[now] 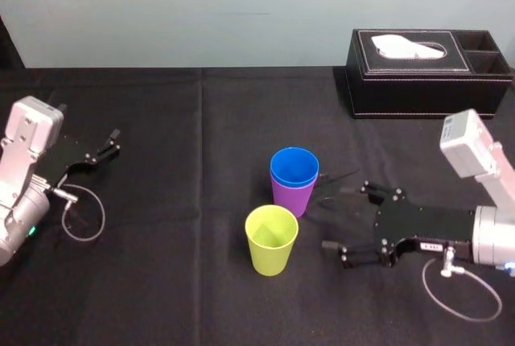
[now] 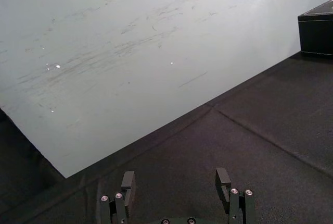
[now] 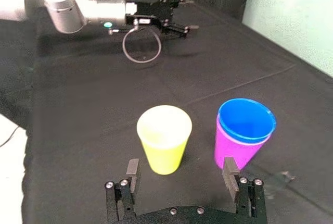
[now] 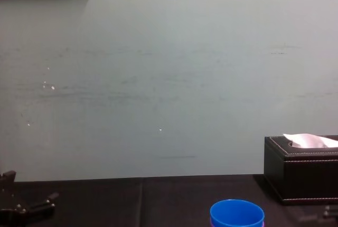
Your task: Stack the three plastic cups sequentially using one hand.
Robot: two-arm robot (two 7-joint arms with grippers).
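the blue cup sat inside the purple cup in the middle of the black counter. the yellow-green cup stood by itself just beside them, on the side closer to me. so i think two cups were done and one was left. my right claw was low over the counter, to the right of the cups, near them but not touching. its fingers were spread wide apart, held nothing, and pointed sideways at the cups. my arm lay low and reached in from the right. to do this step well, i think i had to slide over to the yellow-green cup, put a finger on each side, and squeeze softly so it would not squash or tip. then i had to lift it higher than the blue rim and set it in straight. my left claw rested far off on the left, fingers apart, holding nothing.
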